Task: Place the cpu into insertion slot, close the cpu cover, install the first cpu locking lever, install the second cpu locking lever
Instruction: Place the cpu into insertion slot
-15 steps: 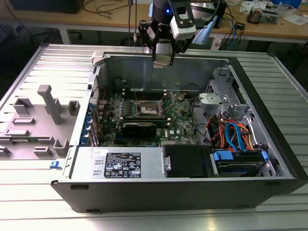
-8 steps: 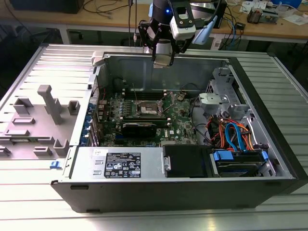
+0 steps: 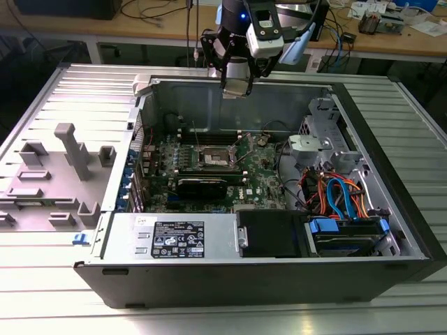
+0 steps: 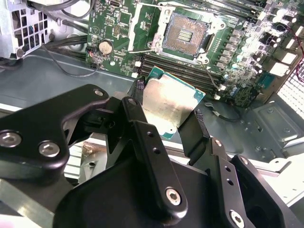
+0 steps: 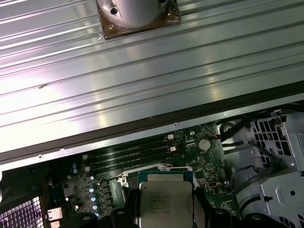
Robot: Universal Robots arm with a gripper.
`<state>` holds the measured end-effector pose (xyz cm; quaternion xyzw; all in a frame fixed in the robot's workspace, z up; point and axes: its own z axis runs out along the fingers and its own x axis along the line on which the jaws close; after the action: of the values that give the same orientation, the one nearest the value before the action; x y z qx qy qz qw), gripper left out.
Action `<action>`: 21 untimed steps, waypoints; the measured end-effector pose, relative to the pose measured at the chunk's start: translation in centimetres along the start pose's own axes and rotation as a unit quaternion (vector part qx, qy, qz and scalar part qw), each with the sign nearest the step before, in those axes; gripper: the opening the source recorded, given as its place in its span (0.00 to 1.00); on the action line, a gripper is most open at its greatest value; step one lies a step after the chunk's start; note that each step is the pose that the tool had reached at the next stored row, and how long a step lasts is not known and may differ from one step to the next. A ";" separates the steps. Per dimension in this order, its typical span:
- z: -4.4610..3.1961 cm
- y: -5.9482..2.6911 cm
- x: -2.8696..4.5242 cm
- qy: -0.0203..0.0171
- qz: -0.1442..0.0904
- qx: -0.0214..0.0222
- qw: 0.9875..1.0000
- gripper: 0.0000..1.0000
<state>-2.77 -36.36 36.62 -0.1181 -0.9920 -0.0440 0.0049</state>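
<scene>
Four steps in this job and I'd say it's on the first; the tool (image 4: pixel 167 108) is clamped on the cpu (image 4: pixel 173 99), pinching two opposite edges, hanging over the open case (image 3: pixel 293 105) near its wall at the back of the exterior view; the insertion slot (image 4: pixel 185 33) on the motherboard (image 4: pixel 118 28) sits bare, well apart from the chip; seating it probably calls for squaring up and lowering flat, those pins look unforgiving.

Bright overhead light streaks glare across the ribbed counter (image 5: pixel 142 85) in the first wrist view and whitens the cpu (image 4: pixel 173 102); the case (image 3: pixel 279 105) interior lies shadowed, and the close pincer (image 4: pixel 166 110) looks soft.
</scene>
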 end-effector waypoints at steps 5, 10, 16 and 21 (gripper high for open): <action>0.00 0.00 0.00 0.000 0.002 0.000 1.000 0.54; 0.00 0.00 0.00 0.000 0.004 0.000 1.000 0.54; 0.00 0.00 0.00 -0.001 0.007 0.000 1.000 0.54; 0.00 0.00 0.00 -0.001 0.009 0.000 1.000 0.54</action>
<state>-2.76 -36.36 36.62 -0.1271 -0.9909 -0.0441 0.0045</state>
